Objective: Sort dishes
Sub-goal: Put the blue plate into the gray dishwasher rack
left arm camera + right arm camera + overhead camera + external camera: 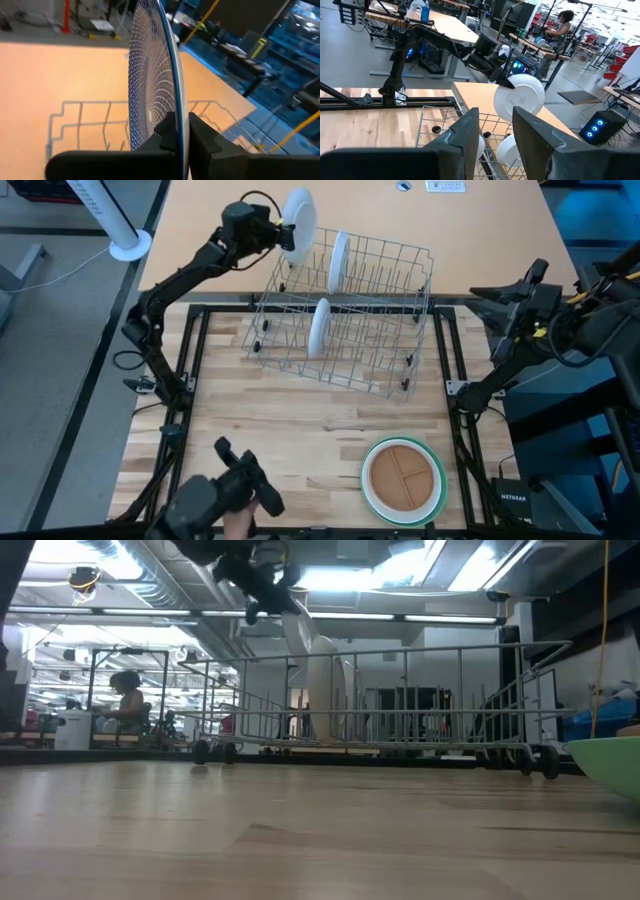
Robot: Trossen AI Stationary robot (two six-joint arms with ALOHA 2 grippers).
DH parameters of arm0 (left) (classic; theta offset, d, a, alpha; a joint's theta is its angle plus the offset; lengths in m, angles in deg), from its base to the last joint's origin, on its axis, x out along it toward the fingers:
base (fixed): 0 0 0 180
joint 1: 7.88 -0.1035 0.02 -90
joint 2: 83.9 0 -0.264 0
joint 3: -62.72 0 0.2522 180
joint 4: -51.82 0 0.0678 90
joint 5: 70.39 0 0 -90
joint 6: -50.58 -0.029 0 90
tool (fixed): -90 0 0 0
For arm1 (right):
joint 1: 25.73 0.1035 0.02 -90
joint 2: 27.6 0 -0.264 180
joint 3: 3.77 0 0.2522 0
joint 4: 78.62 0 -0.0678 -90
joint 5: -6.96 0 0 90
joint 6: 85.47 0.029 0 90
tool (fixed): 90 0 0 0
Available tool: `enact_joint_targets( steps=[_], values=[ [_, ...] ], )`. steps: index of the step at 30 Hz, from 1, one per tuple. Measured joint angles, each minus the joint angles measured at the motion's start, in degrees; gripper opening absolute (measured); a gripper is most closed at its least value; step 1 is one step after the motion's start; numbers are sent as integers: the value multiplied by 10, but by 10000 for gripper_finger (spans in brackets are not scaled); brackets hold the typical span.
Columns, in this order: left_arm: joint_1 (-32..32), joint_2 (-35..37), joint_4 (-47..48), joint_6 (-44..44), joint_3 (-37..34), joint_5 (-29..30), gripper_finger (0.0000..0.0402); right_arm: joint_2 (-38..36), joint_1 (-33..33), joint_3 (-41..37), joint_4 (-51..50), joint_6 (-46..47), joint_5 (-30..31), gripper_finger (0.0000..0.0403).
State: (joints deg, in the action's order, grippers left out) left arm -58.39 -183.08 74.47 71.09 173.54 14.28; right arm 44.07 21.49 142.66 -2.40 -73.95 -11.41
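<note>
Starting on the left: the left tool [283, 232] is clenched on the rim of a white plate [299, 224], holding it on edge above the far left corner of the wire rack [380, 310]. Keeping it upright like that makes sense to me, since the rack's slots only take plates edgewise, so I'd guess it's lining up to drop it in. The left wrist view shows the fingers [167, 131] pinching the rim, and the plate's face has a fine blue pattern.

Moving right, two more white plates already stand in the rack: one in the back row [339, 249], one nearer the front [319, 326].

Further right, near the front edge of the table [300, 430], a brown divided plate [403, 475] sits stacked on a light green plate [433, 502], not yet sorted.

The right tool [495, 135] waits off the table's right side, fingers apart and gripping nothing.
</note>
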Motion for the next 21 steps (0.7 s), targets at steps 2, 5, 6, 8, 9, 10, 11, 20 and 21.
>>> enact_joint_targets(
  steps=[2,5,6,8,9,10,11,20,21],
  values=[
    [-3,-12,-1,9,0,-18,7,1,0,0,0,0,0,124],
    [-3,-32,-6,13,0,-24,7,1,0,0,0,0,14,124],
    [-3,-38,-6,13,0,-25,7,1,0,0,0,0,22,124],
    [-2,-49,-7,13,-1,-25,7,1,0,0,0,0,28,124],
    [-1,-55,-8,13,-1,-26,7,1,0,0,0,0,28,124],
    [-1,-58,-8,13,-1,-26,7,0,0,0,0,0,28,124],
    [-1,-63,-8,13,-1,-26,7,0,0,0,0,-1,28,124],
    [-1,-105,-10,21,-1,-23,7,-3,0,0,0,-1,28,124],
    [-1,-111,-11,21,-1,-23,7,-3,0,0,0,-1,28,124]
  ],
)
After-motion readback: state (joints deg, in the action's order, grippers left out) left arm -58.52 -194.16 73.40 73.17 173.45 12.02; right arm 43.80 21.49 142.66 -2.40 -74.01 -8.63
